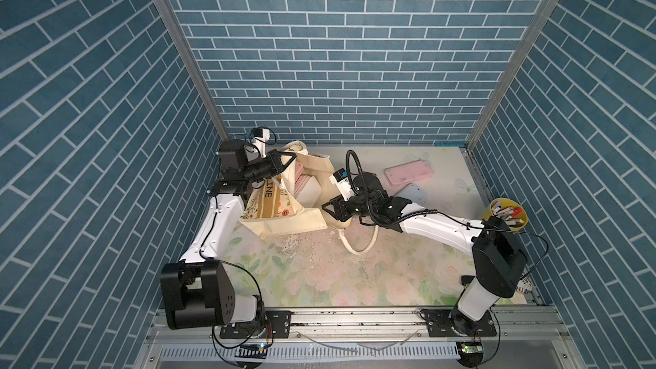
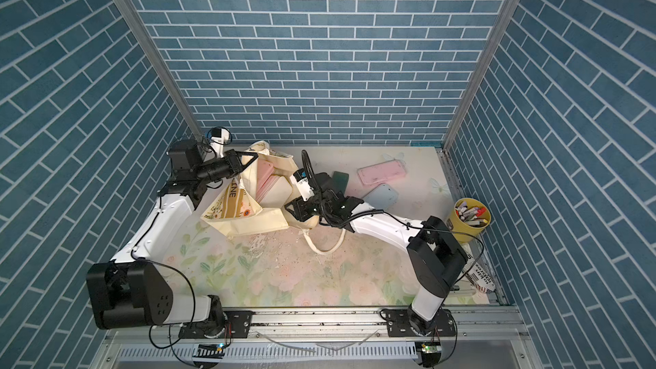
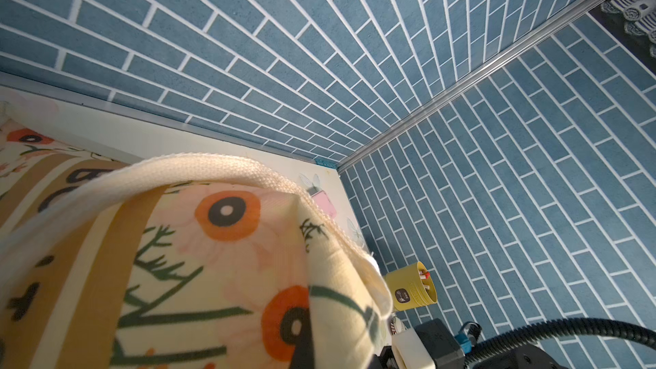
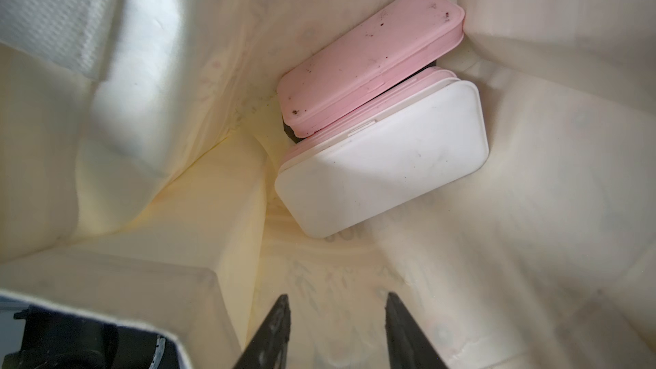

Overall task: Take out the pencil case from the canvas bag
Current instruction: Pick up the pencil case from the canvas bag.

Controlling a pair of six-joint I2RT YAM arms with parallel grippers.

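The cream canvas bag (image 1: 284,212) lies at the back left with its mouth held open. My left gripper (image 1: 291,156) is shut on the bag's upper rim and lifts it; printed fabric (image 3: 213,260) drapes over its jaws in the left wrist view. Inside the bag, a pink pencil case (image 4: 369,65) rests partly on a white pencil case (image 4: 380,165); both also show in a top view (image 2: 275,189). My right gripper (image 4: 337,299) is open just inside the bag's mouth, a short way from the white case, with only fabric between its fingers.
Behind my right arm, a pink case (image 1: 408,173), a light blue case (image 1: 413,195) and a dark green case (image 2: 340,179) lie on the floral table. A yellow pen cup (image 1: 506,214) stands at the right edge. A bag strap (image 1: 358,246) loops toward the front.
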